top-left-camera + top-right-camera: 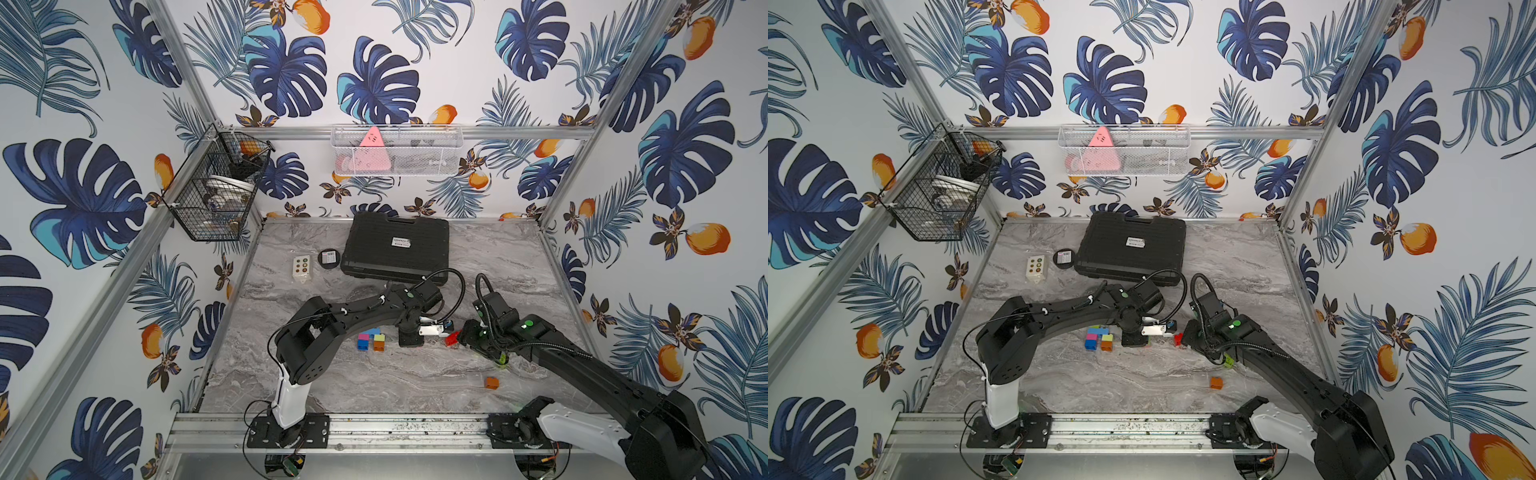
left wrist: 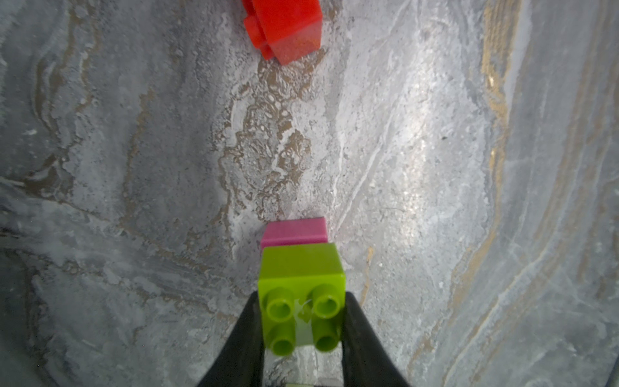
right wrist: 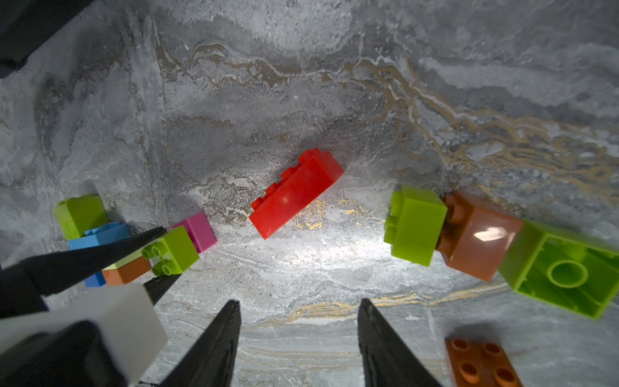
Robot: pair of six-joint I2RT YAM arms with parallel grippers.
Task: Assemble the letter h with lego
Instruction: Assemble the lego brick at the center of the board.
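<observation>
Lime brick (image 2: 301, 268): lies sideways with its studs toward the left wrist camera. A pink brick (image 2: 294, 231) is joined to its far end.
Left pincer (image 2: 301, 298): closed tight on the lime brick, one finger flat against each side face.
Height: I cannot tell whether the held pair rests on the surface (image 2: 134, 167) or hangs just above it.
Cluster (image 1: 369, 338): blue, pink, lime and orange bricks packed together just beside the held pair, on the left arm's side.
Red brick (image 3: 296, 192): long and tipped on its side, alone between the two pincers.
Chain (image 3: 479, 234): lime, brown-orange and lime bricks lying end to end and touching, near the right pincer.
Orange brick (image 1: 491, 382): studs up, well apart from the rest.
Right pincer (image 3: 299, 303): roughly half open with nothing between its fingers, facing the red brick.
Step in hand: probably carrying the lime-and-pink pair to the cluster as one stroke of the h.
Doing it well: keep the grip square so the pair does not twist. Line up studs with sockets before pressing. Let the right pincer brace the cluster so it cannot slide.
</observation>
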